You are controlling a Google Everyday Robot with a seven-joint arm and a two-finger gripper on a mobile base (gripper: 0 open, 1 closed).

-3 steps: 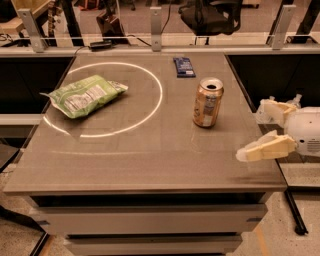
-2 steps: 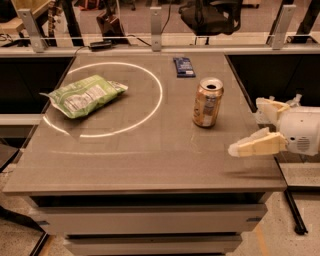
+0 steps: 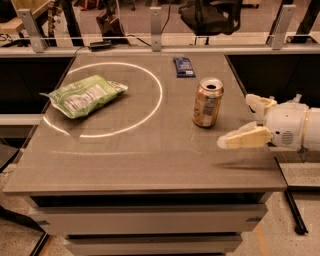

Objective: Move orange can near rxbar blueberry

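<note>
The orange can (image 3: 207,102) stands upright on the grey table (image 3: 125,160), right of centre. The rxbar blueberry (image 3: 183,66), a flat dark blue bar, lies near the table's far edge, behind the can. My gripper (image 3: 236,121) comes in from the right edge, open, with one pale finger (image 3: 243,138) low and forward and the other finger (image 3: 259,104) further back. It is to the right of the can, a short gap away, and holds nothing.
A green snack bag (image 3: 86,95) lies at the left, on a bright ring of light on the tabletop. A rail with metal posts (image 3: 156,22) runs behind the table. An office chair (image 3: 212,15) stands beyond it.
My gripper has moved left, closer to the orange can. The can, bar and bag have not moved.
</note>
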